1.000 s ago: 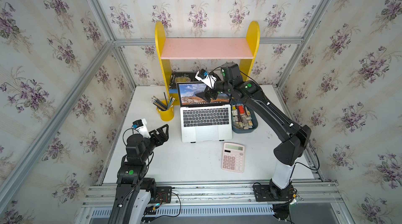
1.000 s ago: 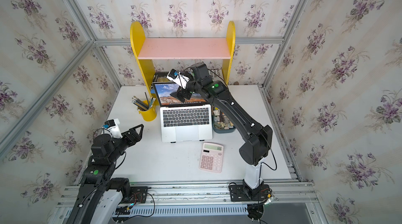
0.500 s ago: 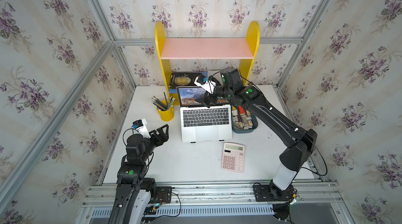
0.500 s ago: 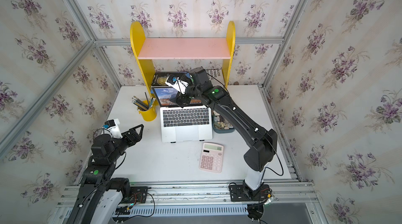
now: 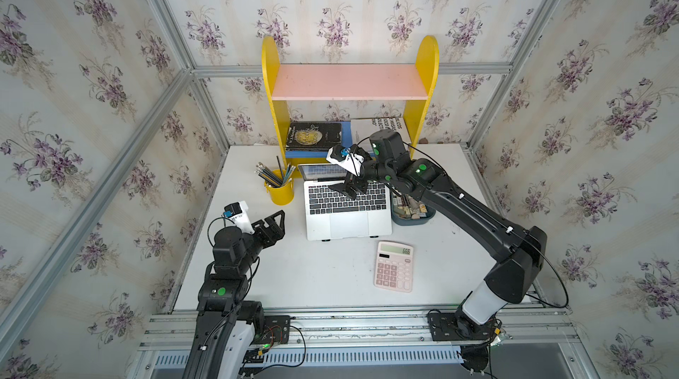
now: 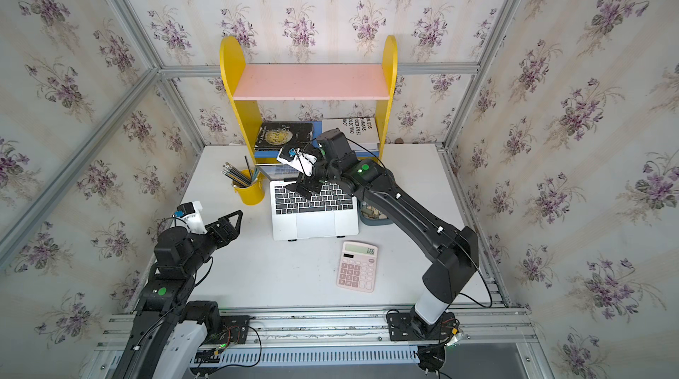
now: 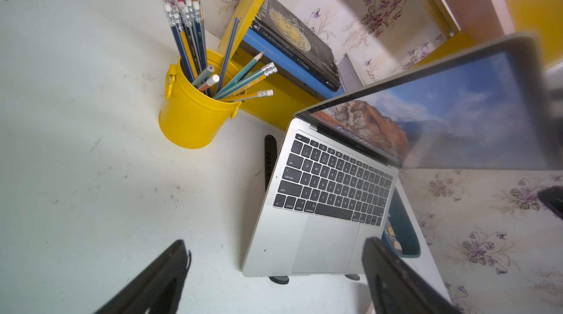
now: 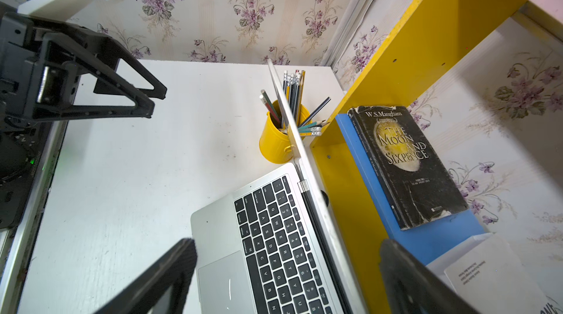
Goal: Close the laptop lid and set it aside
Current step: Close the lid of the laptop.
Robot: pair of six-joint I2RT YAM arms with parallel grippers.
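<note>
One laptop (image 5: 347, 219) sat toward the table's 12 o'clock, its lid (image 5: 319, 172) part-open.
Two grippers, both wide: the right gripper (image 5: 347, 189) straddled the lid, the left gripper (image 5: 275, 224) hung empty at 8 o'clock. One calculator (image 5: 394, 267) lay at 5 o'clock.

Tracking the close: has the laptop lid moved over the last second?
Yes. The laptop lid has tipped forward toward the keyboard, away from the black book behind it; less screen shows from above.

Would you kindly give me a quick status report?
Left pincer open, idle. Right pincer open, straddling laptop lid; lid partly open. Calculator sits in front of laptop.
</note>
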